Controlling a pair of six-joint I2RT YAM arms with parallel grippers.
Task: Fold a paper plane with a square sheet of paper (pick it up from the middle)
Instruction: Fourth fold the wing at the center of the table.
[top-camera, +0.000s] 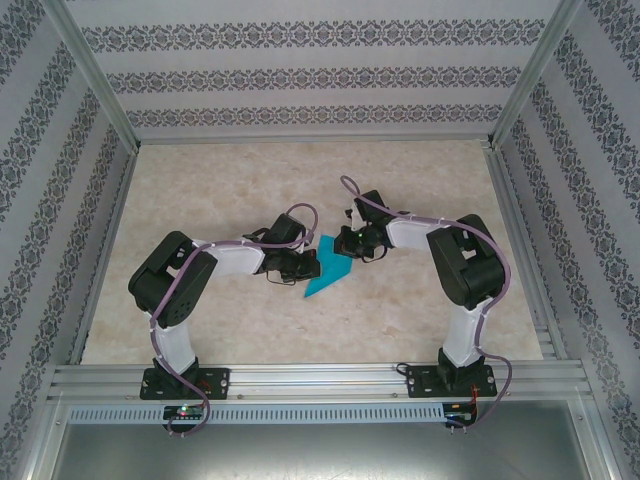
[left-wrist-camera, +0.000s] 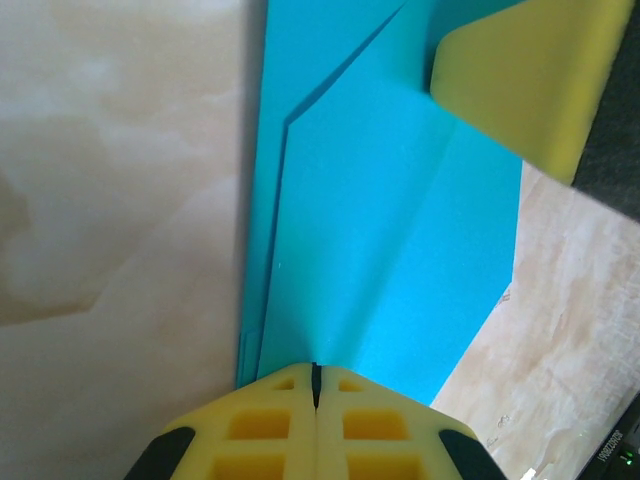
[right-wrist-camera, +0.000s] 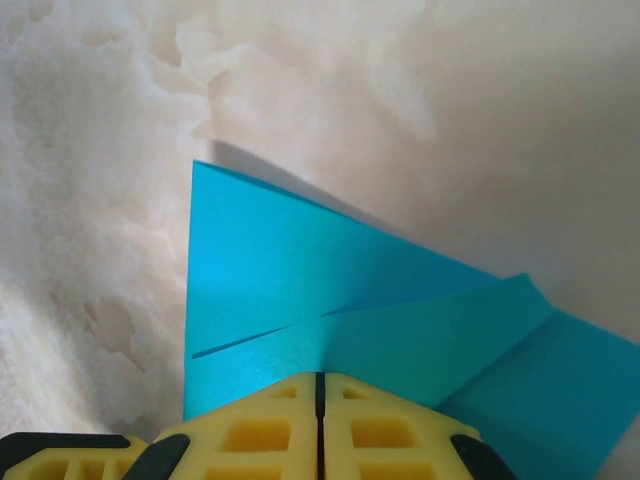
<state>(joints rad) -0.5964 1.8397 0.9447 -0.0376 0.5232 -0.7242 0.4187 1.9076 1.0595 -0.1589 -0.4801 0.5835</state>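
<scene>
Teal-blue paper, creased into overlapping pointed layers, lies flat near the middle of a pale marbled table (top-camera: 220, 180): this is the partly folded paper plane (top-camera: 325, 272). Two black and white robot arms reach in from the near edge and meet over it.

The left arm rises from its base, bends sharply at a raised elbow and runs low across the table toward the centre. The left gripper (top-camera: 300, 268) sits at the plane's left edge, pointing across the sheet. From its wrist camera, its yellow fingers (left-wrist-camera: 270, 430) are pressed together with no gap, and the paper spreads out directly ahead of the tips, a long diagonal crease running away from them.

The right arm mirrors this pose, its elbow high and its forearm angled inward and down. The right gripper (top-camera: 347, 247) rests on the plane's far right corner, its yellow fingers (right-wrist-camera: 260, 430) likewise closed together, with a folded triangular flap just beyond the tips. Seen from the left wrist, one right finger pad (left-wrist-camera: 520, 80) lies on top of the paper.

Whether either closed gripper pinches a layer or merely presses on it cannot be told.
</scene>
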